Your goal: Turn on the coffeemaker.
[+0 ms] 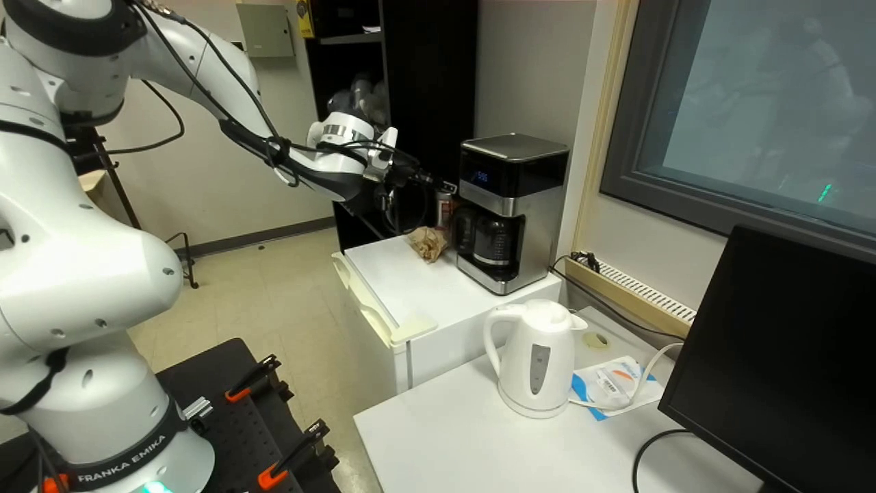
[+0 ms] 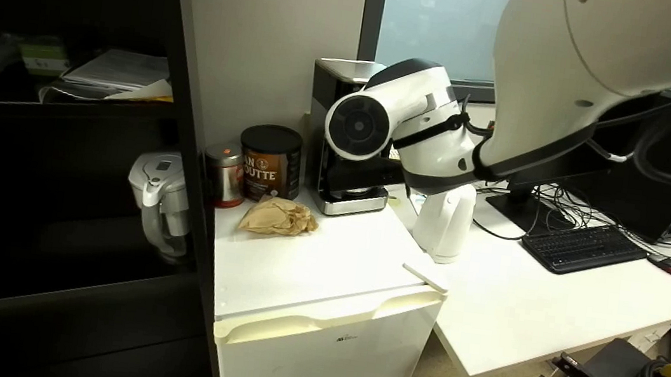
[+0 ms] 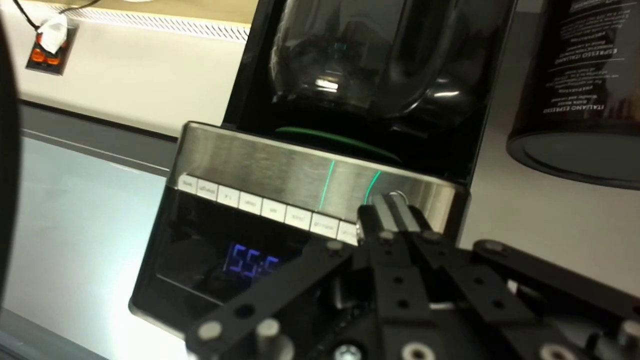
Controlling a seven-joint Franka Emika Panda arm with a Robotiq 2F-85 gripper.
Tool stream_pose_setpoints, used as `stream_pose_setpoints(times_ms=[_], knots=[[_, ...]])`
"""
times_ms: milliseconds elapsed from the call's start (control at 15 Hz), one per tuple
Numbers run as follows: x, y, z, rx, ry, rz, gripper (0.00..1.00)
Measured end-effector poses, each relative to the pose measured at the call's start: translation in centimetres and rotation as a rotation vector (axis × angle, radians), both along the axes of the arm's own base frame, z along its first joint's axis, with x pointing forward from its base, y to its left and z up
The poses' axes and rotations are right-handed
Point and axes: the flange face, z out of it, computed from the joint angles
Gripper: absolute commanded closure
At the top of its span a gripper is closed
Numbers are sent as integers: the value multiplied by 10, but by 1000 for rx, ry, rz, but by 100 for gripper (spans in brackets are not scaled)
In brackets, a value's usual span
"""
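The black and silver coffeemaker (image 1: 540,226) stands upright on a small white fridge; it shows partly behind the arm in an exterior view (image 2: 326,98). Its dark glass carafe (image 1: 494,239) sits inside. In the wrist view the coffeemaker's silver band (image 3: 260,160) appears upside down, with a row of white labels (image 3: 273,210) and a lit blue clock (image 3: 252,261). My gripper (image 3: 395,212) is shut and empty. Its fingertips are at the silver band, over a round ringed button (image 3: 398,194) they partly hide. I cannot tell whether they touch it. In an exterior view the gripper (image 1: 446,186) is at the coffeemaker's front.
A crumpled paper bag (image 2: 281,217), a coffee tub (image 2: 268,164) and a metal can (image 2: 225,183) are on the fridge top (image 2: 313,269) beside the coffeemaker. A white kettle (image 1: 540,363) and a monitor (image 1: 780,356) stand on the desk. A black shelf (image 1: 431,89) rises behind.
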Motion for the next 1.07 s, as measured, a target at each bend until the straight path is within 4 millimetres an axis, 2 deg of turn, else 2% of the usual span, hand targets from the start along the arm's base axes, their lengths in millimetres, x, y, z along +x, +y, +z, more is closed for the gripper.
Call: stream_pose_setpoints(times_ms=[333,1067], knots=[[22,5,-9,27,-19,-41,99],[38,10,-5,76,2,-76,99]])
